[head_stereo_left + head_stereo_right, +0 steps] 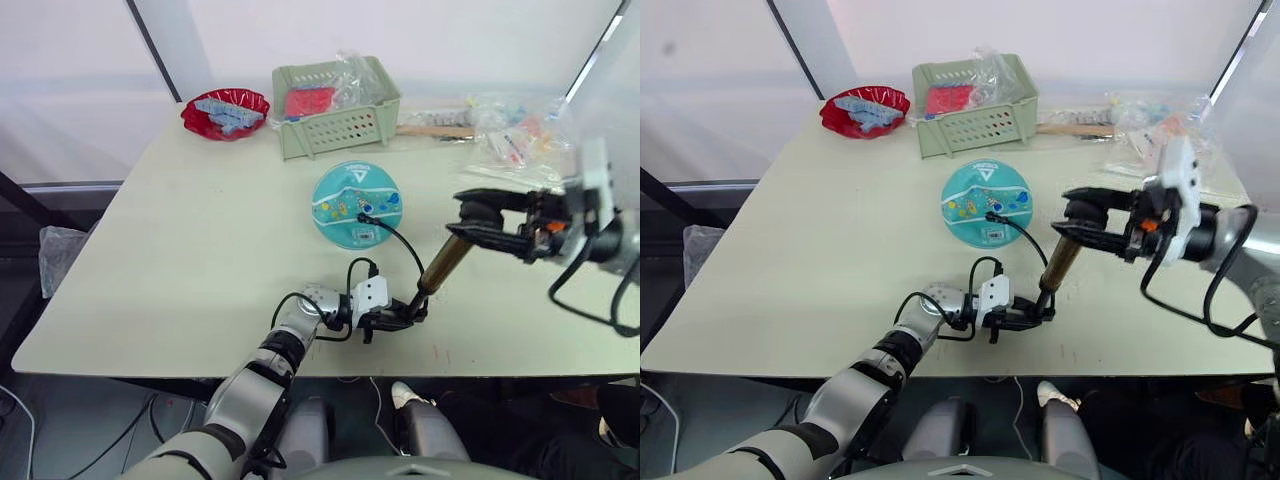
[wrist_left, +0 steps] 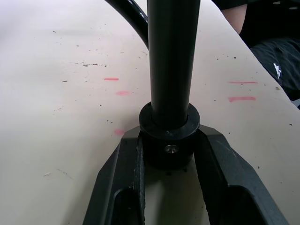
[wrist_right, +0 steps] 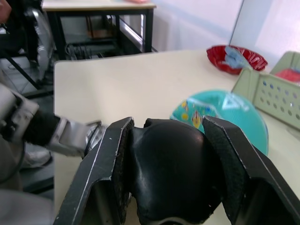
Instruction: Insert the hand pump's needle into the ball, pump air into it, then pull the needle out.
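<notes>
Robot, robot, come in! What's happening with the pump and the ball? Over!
Left gripper shut on hand pump base. Right gripper shut on its handle. Needle at the flat ball. Nothing in the way.

I cannot resolve the needle at the ball (image 1: 356, 204); the hand pump (image 1: 444, 262) handle is covered by the right gripper (image 1: 470, 222).

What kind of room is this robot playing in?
Probably a lab or workshop for practising robot tasks. A plain pale table with red marks holds a flat teal ball, a green slotted plastic basket and a red bowl. More black-legged tables stand behind.
</notes>
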`<move>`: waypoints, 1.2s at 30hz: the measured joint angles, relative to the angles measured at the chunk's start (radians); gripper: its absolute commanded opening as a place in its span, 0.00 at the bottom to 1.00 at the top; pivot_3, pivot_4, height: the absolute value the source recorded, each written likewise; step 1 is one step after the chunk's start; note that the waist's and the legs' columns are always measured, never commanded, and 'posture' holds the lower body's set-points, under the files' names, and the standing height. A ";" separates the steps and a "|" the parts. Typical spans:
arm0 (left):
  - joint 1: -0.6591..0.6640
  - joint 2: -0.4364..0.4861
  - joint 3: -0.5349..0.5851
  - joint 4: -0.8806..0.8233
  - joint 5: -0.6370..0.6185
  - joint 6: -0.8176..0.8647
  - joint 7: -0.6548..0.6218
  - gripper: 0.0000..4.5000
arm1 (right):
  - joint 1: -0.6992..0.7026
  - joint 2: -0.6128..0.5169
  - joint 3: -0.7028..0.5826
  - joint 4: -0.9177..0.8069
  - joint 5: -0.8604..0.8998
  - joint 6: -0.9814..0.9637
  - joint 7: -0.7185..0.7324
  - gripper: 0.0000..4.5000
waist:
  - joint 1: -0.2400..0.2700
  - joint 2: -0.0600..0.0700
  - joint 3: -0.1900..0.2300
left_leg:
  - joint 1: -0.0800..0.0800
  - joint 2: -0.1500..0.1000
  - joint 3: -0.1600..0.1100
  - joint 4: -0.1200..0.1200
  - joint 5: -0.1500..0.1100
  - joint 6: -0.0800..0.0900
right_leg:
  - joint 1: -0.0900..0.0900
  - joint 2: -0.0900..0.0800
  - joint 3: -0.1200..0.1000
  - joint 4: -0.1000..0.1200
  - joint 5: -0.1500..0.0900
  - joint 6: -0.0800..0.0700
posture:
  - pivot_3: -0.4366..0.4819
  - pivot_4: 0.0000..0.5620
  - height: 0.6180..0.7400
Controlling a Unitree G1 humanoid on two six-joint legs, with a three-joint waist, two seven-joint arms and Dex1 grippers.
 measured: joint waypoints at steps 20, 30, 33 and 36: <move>0.001 -0.001 -0.001 0.002 0.001 0.004 0.006 0.23 | 0.117 0.147 0.164 0.095 -0.249 -0.192 -0.021 0.43 | 0.001 -0.002 -0.003 | 0.000 0.000 0.000 0.000 0.000 0.000 | 0.000 0.000 0.000 0.000 0.000 0.000 | 0.48 0.27 0.97; -0.003 -0.012 0.003 0.000 -0.004 0.003 -0.006 0.23 | -0.018 0.056 0.019 0.049 -0.034 0.082 -0.054 0.43 | 0.005 0.003 0.002 | -0.003 -0.001 0.000 0.000 0.000 0.000 | -0.001 -0.001 0.000 -0.001 0.000 0.000 | 0.48 0.27 0.97; -0.003 -0.011 0.005 -0.001 -0.004 0.000 -0.006 0.23 | -0.083 0.013 -0.018 0.045 0.035 0.143 -0.056 0.43 | 0.004 0.006 0.005 | -0.003 -0.001 0.000 0.000 0.000 0.000 | -0.001 -0.001 0.000 -0.001 0.000 0.000 | 0.48 0.27 0.97; -0.002 -0.011 0.006 -0.002 -0.004 -0.009 -0.007 0.23 | -0.182 -0.044 -0.073 0.049 0.136 0.228 -0.067 0.43 | 0.004 0.007 0.008 | -0.003 -0.001 0.000 0.000 0.000 0.000 | -0.002 -0.001 -0.001 -0.001 0.000 0.000 | 0.48 0.27 0.97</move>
